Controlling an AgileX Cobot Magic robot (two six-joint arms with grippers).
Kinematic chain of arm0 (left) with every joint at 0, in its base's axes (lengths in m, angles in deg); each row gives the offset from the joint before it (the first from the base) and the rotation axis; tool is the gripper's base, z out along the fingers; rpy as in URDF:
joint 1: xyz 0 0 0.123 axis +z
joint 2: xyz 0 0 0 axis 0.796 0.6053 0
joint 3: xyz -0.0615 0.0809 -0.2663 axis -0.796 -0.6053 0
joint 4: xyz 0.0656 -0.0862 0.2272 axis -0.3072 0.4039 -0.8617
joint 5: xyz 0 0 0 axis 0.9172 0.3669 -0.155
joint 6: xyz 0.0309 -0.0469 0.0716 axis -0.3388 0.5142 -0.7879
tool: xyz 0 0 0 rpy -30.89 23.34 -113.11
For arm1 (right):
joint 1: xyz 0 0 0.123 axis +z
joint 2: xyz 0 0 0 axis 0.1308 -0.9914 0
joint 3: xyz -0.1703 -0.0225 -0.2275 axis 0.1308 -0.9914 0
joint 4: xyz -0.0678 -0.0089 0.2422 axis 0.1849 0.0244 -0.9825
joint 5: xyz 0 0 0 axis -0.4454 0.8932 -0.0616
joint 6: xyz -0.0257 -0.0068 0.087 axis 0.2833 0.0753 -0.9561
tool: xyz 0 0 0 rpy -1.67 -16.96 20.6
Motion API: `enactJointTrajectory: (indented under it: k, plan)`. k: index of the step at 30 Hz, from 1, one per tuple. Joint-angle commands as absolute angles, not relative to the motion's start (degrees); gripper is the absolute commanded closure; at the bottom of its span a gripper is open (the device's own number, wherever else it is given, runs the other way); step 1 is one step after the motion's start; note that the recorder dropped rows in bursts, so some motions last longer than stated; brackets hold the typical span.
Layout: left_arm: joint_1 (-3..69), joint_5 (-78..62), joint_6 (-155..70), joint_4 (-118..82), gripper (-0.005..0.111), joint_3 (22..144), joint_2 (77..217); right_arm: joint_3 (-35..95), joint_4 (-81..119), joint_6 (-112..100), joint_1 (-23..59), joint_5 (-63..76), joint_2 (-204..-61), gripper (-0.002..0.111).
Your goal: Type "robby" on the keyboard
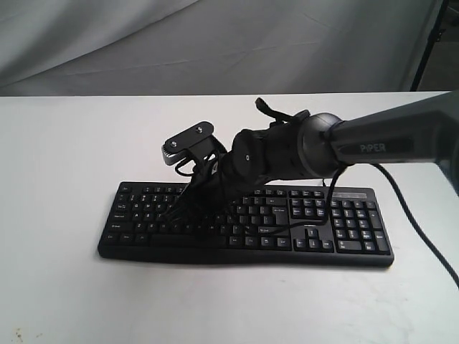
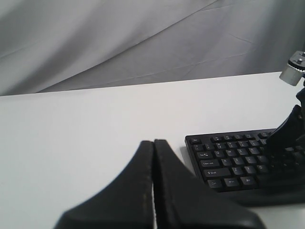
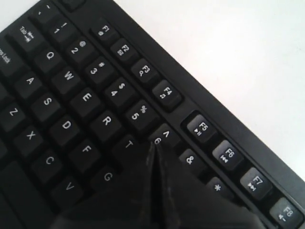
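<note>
The black keyboard (image 1: 337,222) lies on the white table, its left end also showing in the left wrist view (image 2: 228,157). My right gripper (image 1: 176,211) reaches across from the right, low over the left half of the letter keys. In the right wrist view its tip (image 3: 153,145) is shut and empty, between the T key (image 3: 127,144) and the 6 key (image 3: 162,137). The fingers (image 3: 190,200) hide the keys beneath them; whether the tip touches a key is unclear. My left gripper (image 2: 153,143) is shut and empty over bare table left of the keyboard, out of the exterior view.
The right arm (image 1: 387,143) and its wrist camera (image 1: 188,142) hang over the keyboard's middle. A black cable (image 1: 419,229) trails down the right side. Grey cloth (image 1: 215,43) backs the white table (image 1: 57,301). A dark stand (image 1: 432,36) rises at top right.
</note>
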State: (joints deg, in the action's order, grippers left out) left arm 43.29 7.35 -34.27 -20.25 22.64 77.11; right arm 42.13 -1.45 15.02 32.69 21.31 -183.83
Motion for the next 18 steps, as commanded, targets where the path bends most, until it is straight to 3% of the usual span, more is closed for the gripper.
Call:
enactJointTrajectory:
  k: [1,6,14,18]
  plan:
    - [42.93,6.93,-34.11,-20.52,0.107,22.4,76.91,41.99,-0.49,15.31,32.69,20.35,-179.36,0.108]
    - [42.93,6.93,-34.11,-20.52,0.107,22.4,76.91,34.34,0.67,15.31,32.44,18.67,-169.62,0.108]
    - [42.93,6.93,-34.11,-20.52,0.107,22.4,76.91,-2.57,-2.98,13.92,33.11,-4.01,-137.15,0.108]
    - [42.93,6.93,-34.11,-20.52,0.107,22.4,76.91,-8.13,-3.82,14.12,33.11,-3.84,-126.98,0.108]
